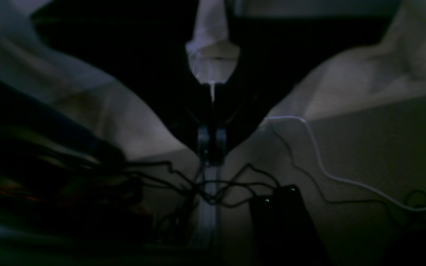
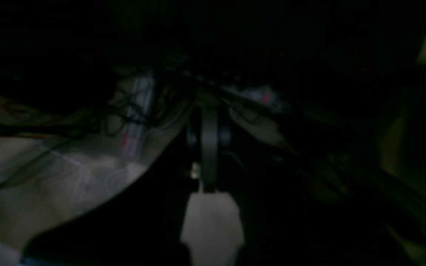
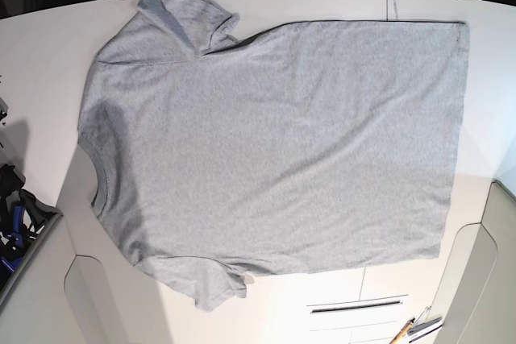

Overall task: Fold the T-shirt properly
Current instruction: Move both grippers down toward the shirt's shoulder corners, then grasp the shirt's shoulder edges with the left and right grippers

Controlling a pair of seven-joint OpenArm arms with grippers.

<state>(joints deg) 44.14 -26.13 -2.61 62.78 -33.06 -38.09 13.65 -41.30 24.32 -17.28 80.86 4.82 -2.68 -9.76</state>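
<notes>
The heather-grey T-shirt (image 3: 274, 142) lies flat on the white table (image 3: 32, 54), plain side up. Its ribbed neck (image 3: 97, 175) points left and its hem (image 3: 455, 134) right. One sleeve (image 3: 181, 14) lies at the far edge, the other (image 3: 205, 279) at the near edge. Only the tips of both grippers show at the far edge of the base view. In the dim left wrist view my left gripper (image 1: 213, 147) is shut with nothing in it, over cables. In the very dark right wrist view my right gripper (image 2: 209, 114) is also shut and empty. Neither wrist view shows the shirt.
Dark arm hardware with blue parts (image 3: 16, 215) sits at the table's left edge. Small tools (image 3: 415, 329) lie at the near right, by a slot (image 3: 359, 306). A black power strip (image 1: 283, 214) and a white cable (image 1: 327, 173) lie under the left gripper.
</notes>
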